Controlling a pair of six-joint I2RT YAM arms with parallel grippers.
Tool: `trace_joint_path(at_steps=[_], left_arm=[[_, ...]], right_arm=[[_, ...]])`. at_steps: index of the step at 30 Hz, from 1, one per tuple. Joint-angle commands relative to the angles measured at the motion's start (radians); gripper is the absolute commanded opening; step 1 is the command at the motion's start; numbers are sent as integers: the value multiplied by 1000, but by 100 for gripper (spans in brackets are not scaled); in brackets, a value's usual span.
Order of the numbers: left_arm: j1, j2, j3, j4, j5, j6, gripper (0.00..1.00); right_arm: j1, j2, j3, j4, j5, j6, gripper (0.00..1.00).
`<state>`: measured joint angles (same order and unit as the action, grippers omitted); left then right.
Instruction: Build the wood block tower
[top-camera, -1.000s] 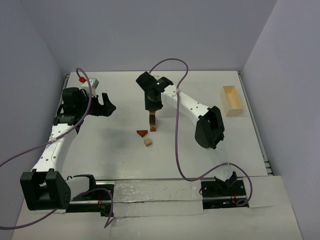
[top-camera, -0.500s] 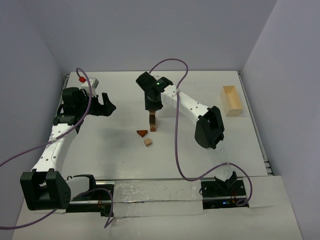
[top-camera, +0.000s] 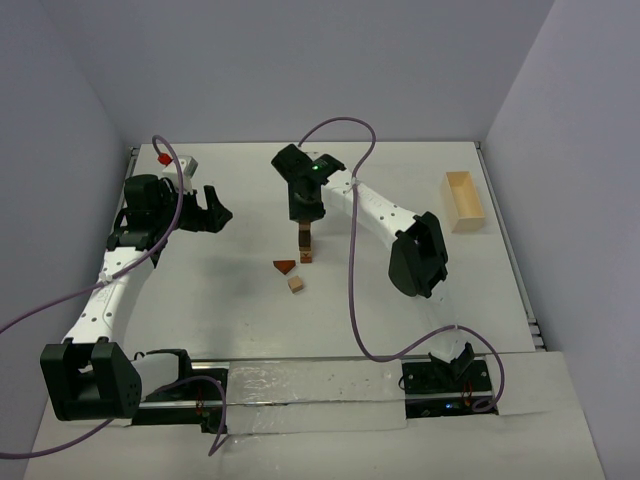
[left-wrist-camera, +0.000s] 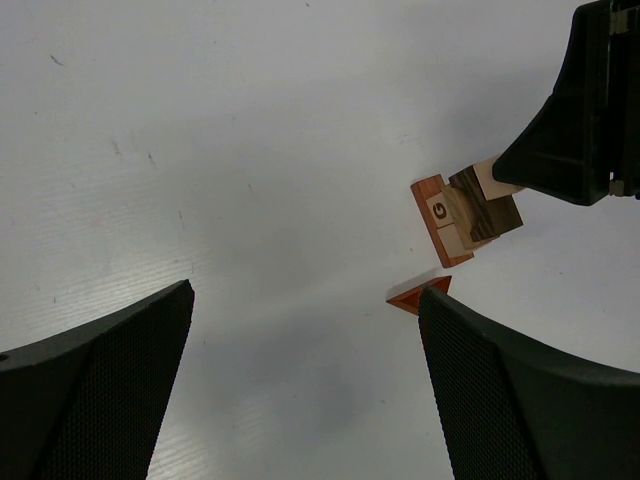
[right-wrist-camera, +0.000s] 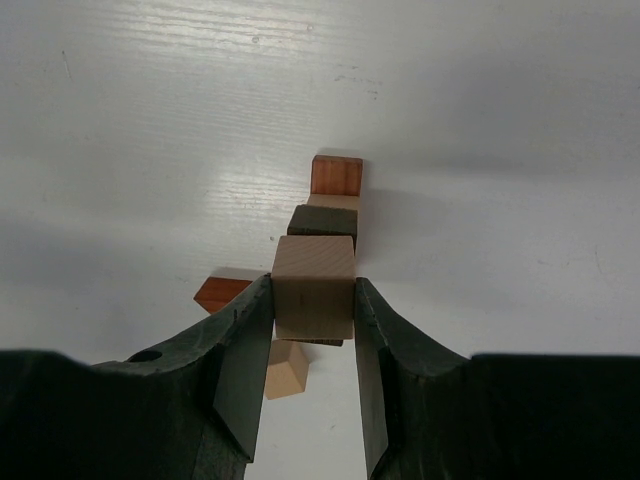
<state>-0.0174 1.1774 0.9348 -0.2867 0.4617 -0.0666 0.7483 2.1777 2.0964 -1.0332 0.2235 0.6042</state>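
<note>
At frame centre, a pale cube (right-wrist-camera: 313, 268) is clamped in the right gripper (right-wrist-camera: 313, 300) over the wood block tower (right-wrist-camera: 324, 218), evidently for stacking.

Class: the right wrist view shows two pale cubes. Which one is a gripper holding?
The pale cube pinched in the right gripper, over the tower. The other pale cube lies loose on the table near the reddish wedge.

The white table (top-camera: 240, 290) bears a pale open box (top-camera: 463, 201) right, a red item (top-camera: 163, 158) far-left.
</note>
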Motion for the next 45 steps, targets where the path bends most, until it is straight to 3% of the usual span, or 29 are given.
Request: trace_joint_path(at_steps=[1,4,6,11,13,23,25,30,33,36,40,45], left_arm=[[9,-1,13,43,30,8,99],[10,0,13,41,39,10,99],[11,-1,15,40,40,10,99],[11,0,26,29,54,19,99],[13,0,32,22,63,22,99],[51,-101,24,-140,404,214,99],[33,-147,-16,-186,411,263,99],[-136,-252,-119,-218,251,309,97],[-372,-253,-157,-198,78,290,89],[-525,-168,-151,-200,-27,293,82],[-614,23,-104,-219,-82,303,70],[-648,135,-88,-159,-135,284,66]], right_arm=[[6,17,32,19,9,6,46],[6,16,32,19,8,5,54],[6,14,30,21,-1,2,71],[7,-7,21,32,-38,-15,95],[11,-26,18,37,-65,-22,100],[40,-315,-154,108,-124,-135,100],[40,-390,-190,121,-102,-162,100],[31,-557,-257,163,-30,-227,100],[-19,-643,-302,186,38,-260,100],[-122,-690,-332,192,31,-264,100],[-282,-764,-385,188,-32,-255,100],[-371,-841,-460,210,-37,-257,100]])
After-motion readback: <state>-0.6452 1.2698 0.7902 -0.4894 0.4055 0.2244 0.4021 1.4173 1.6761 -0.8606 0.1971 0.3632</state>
